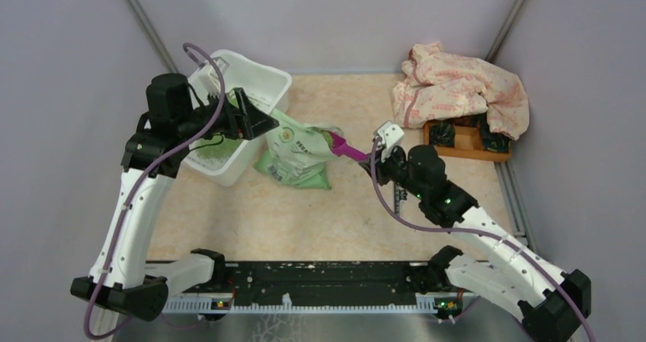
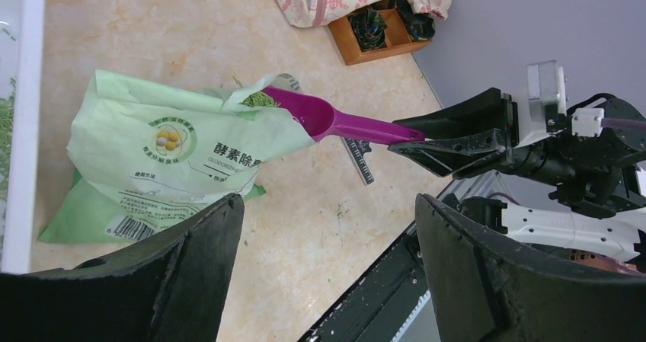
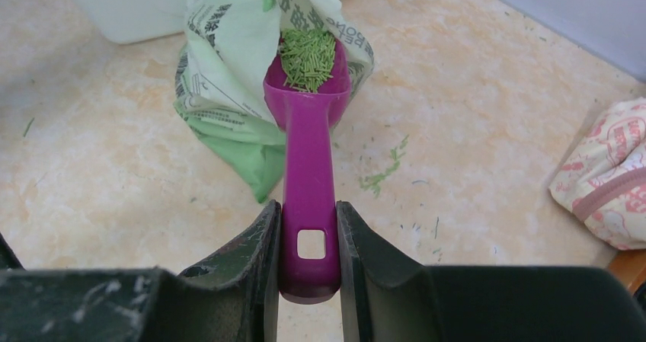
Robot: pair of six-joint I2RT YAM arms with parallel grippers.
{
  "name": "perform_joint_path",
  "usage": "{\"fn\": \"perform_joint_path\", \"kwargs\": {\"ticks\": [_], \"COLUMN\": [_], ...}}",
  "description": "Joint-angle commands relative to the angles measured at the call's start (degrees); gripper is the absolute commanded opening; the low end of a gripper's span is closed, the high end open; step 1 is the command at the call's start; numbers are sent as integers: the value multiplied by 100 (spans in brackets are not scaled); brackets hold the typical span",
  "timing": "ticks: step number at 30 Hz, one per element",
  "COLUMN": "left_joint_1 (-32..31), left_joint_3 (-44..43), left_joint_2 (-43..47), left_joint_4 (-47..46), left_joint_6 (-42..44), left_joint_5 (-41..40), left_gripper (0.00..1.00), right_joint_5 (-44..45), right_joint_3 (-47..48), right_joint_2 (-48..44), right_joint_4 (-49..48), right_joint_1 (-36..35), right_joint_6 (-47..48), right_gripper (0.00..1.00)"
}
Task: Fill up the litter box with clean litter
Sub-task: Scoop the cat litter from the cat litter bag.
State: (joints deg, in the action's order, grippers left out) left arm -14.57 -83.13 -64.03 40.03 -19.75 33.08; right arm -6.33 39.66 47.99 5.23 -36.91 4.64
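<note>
The white litter box [image 1: 263, 74] stands at the back left, with a light green patch of clean litter [image 1: 215, 150] in its near end. A light green printed bag [image 1: 295, 155] lies just right of it. My right gripper [image 3: 308, 222] is shut on the handle of a purple scoop [image 3: 308, 159]. The scoop's bowl sits at the bag's open mouth, heaped with green litter [image 3: 308, 56]. My left gripper [image 2: 327, 209] is open and empty. It hovers over the box's right rim [image 1: 259, 119], above the bag [image 2: 167, 148] and facing the scoop [image 2: 335, 121].
An orange wooden compartment tray [image 1: 466, 150] with dark items sits at the back right, partly under a pink patterned cloth [image 1: 461, 87]. A few spilled granules [image 3: 385, 173] lie on the beige floor. A black rail [image 1: 320, 281] runs along the near edge. Walls close in on three sides.
</note>
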Motion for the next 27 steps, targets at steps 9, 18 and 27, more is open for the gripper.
{"fn": "perform_joint_path", "kwargs": {"ticks": [9, 18, 27], "left_joint_1": [42, 42, 42], "left_joint_3": [-350, -414, -355], "left_joint_2": [-154, -315, -364], "left_joint_4": [-179, -313, -376], "left_joint_6": [-16, -116, -108], "left_joint_5": [135, 144, 146], "left_gripper": [89, 89, 89], "right_joint_5": [1588, 2218, 2194], "right_joint_3": [-312, -485, -703], "right_joint_2": [-998, -1429, -1448], "right_joint_4": [-24, 21, -451], "right_joint_1": [-592, -993, -1175], "right_joint_6": [-281, -353, -336], "right_gripper": [0, 0, 0]}}
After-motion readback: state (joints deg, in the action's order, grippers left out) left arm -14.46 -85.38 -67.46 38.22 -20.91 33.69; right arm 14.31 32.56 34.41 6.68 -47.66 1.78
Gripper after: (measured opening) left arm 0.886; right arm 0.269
